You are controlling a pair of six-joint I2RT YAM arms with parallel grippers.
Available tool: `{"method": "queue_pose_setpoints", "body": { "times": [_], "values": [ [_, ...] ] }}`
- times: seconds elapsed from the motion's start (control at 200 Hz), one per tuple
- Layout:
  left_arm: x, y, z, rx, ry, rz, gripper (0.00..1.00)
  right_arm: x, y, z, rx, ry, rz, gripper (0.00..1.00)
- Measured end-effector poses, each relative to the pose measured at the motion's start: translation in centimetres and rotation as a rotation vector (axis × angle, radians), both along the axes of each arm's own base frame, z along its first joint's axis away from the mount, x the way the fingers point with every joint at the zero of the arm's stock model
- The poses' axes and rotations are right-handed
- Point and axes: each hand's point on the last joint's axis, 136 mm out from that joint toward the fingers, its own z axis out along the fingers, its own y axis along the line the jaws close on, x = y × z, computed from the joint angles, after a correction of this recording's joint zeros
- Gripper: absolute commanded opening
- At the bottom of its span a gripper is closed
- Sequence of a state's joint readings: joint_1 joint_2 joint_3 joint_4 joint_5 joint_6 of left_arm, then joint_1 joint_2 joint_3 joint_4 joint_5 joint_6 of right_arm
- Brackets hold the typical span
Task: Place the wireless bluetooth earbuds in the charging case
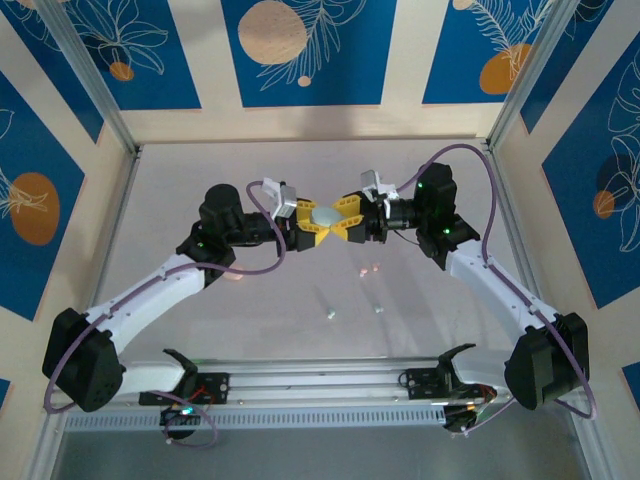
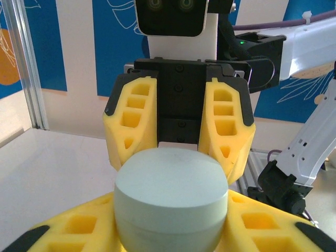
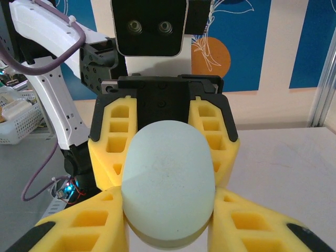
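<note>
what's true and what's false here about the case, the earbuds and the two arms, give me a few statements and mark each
1. The left gripper and the right gripper both have their jaws shut on the charging case. True.
2. The charging case is bright pink. False: it is a pale mint, almost white.
3. Two tiny earbuds lie loose on the table, nearer the arm bases than the case. True.
4. The case's lid stands wide open. False: in the left wrist view it looks shut, with just a seam around it.
</note>
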State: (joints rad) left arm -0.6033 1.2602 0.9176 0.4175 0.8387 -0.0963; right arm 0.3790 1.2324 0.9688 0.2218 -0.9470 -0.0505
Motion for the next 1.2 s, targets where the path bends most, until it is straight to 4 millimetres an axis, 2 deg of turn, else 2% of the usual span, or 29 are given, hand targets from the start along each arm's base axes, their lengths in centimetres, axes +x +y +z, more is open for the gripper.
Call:
{"method": "queue_pose_setpoints", "body": {
  "times": [0.19, 0.585, 0.79, 1.056, 1.201],
  "values": [
    [0.0, 0.0, 0.1, 0.004, 0.005, -0.001, 0.30, 0.0, 0.0, 0.1, 0.002, 0.011, -0.001, 0.39],
    [0.2, 0.0, 0.3, -0.003, -0.003, 0.009, 0.27, 0.5, -0.1, 0.5, -0.004, 0.131, -0.030, 0.50],
    [0.3, 0.1, 0.5, -0.010, -0.011, 0.015, 0.26, 1.5, -0.1, 1.7, 0.001, 0.210, -0.069, 0.55],
    [0.1, 0.1, 0.5, -0.014, -0.018, 0.007, 0.26, 3.4, 0.1, 0.6, -0.028, 0.353, -0.134, 0.58],
    [0.1, 0.1, 0.4, -0.017, -0.021, 0.007, 0.26, 3.8, 0.2, 1.0, -0.038, 0.405, -0.148, 0.59]
  ]
}}
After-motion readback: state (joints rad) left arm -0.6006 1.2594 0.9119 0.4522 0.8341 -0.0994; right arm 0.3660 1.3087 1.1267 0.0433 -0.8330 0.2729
